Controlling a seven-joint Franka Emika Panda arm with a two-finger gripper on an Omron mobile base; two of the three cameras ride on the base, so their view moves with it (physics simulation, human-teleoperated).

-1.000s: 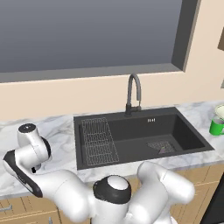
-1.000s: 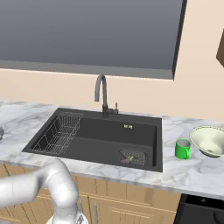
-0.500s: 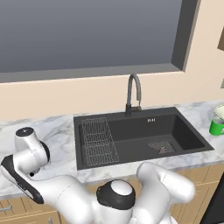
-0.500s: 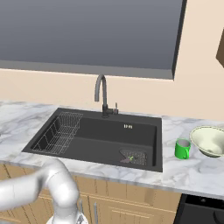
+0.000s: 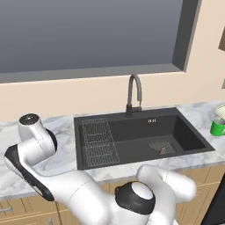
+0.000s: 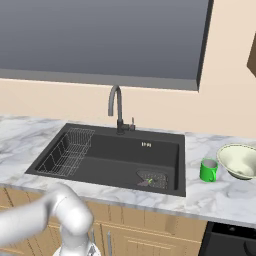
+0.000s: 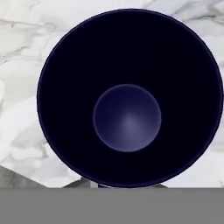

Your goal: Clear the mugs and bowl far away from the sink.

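Hand view: we look straight into the dark navy cylindrical mug [image 7: 127, 98], our fingers pinching its rim at six o'clock. Such a thin rim hold could let it tilt or slip during the carry.

White marble counter [image 6: 235, 196], green mug [image 6: 208, 169] beside cream bowl [image 6: 240, 161], navy mug [image 7: 127, 98] on marble

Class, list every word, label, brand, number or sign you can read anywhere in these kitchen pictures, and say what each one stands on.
No readable text anywhere.
Sink: a small pale mark on the back wall below the faucet, too small to read.
Green mug, bowl, dark navy mug and marble counter: no lettering or labels.
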